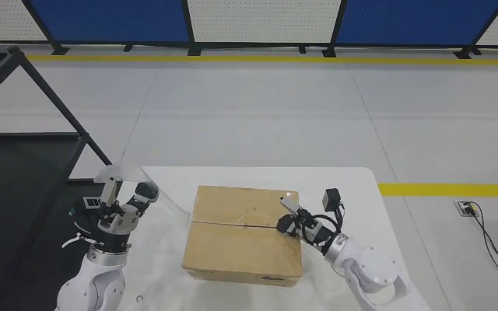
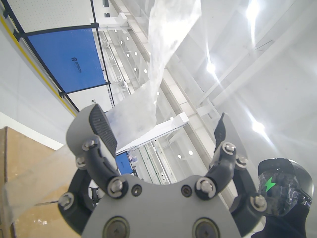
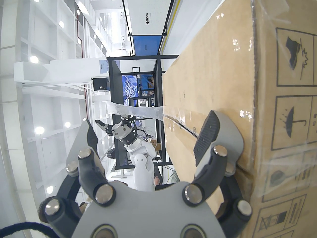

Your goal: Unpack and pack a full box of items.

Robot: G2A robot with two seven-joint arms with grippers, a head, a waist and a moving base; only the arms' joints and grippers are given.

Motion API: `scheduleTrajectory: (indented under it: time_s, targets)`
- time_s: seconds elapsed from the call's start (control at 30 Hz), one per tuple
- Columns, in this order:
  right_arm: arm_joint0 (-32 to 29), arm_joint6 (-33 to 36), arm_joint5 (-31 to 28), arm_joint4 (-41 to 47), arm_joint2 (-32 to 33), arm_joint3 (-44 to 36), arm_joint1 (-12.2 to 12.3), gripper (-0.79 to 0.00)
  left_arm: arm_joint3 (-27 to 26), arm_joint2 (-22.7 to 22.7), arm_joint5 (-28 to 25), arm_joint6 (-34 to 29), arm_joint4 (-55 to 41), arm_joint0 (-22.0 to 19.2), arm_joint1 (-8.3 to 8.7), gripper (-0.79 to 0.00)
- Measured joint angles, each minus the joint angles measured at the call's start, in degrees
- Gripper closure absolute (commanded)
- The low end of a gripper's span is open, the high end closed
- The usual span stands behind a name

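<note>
The cardboard box (image 1: 241, 245) sits in the middle of the white table (image 1: 358, 183), flaps down. Its centre seam (image 1: 233, 224) runs straight across the top from frame left to frame right, which is also the box's long axis. The right gripper (image 1: 286, 216) is at the right-hand end of that seam with its jaws spread wide. In the right wrist view one finger (image 3: 218, 134) lies on the top face just beside the seam, at the box's corner edge, and the other hangs off the box in open air. The left gripper (image 1: 127, 193) is held up off the box's left side, apart from the cardboard and also spread wide. A strip of clear tape (image 2: 171, 33) trails from the left end of the seam past one of its pads and curls upward. Whether it is stuck to the pad or only brushing it cannot be told. The right arm looks the nearer to the flaps, already at the seam, so lifting a flap would likely fall to it. The loose tape bridging box and left gripper is what could snag. A black rack frame (image 1: 47, 93) stands off the table at the left of the top view, well clear of the box.
</note>
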Motion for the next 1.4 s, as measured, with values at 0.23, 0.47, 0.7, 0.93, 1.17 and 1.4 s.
scheduleTrajectory:
  time_s: [0.23,0.47,0.7,0.93,1.17,1.4]
  targets:
    - [0.06,0.30,-0.12,0.23,0.14,0.29,-0.11,-0.785,-1.32,2.12,0.45,-0.34,1.72,-0.46,-0.54,-0.785]
    - [-0.23,0.52,-0.39,0.40,0.41,0.22,-0.18,-0.785,-1.73,2.82,0.56,-0.34,2.53,-0.47,-0.93,-0.785]
    - [-0.65,0.73,-0.66,0.43,0.70,0.08,-0.21,-0.785,-0.97,2.18,0.78,0.82,2.27,-0.37,-1.25,-0.785]
    - [-1.09,0.92,-0.55,0.17,0.96,-0.51,-0.22,-0.785,0.46,0.10,0.02,2.11,0.88,0.39,-1.49,-0.785]
    - [-1.35,1.01,-0.43,-0.28,1.05,-0.96,-0.24,-0.785,4.83,-2.89,-0.18,2.06,-2.38,-0.07,-1.58,-0.785]
    - [-1.71,1.04,-0.27,-0.57,1.35,-1.52,-0.24,-0.785,12.02,-4.28,3.10,-0.47,-6.97,-0.79,-1.68,-0.785]
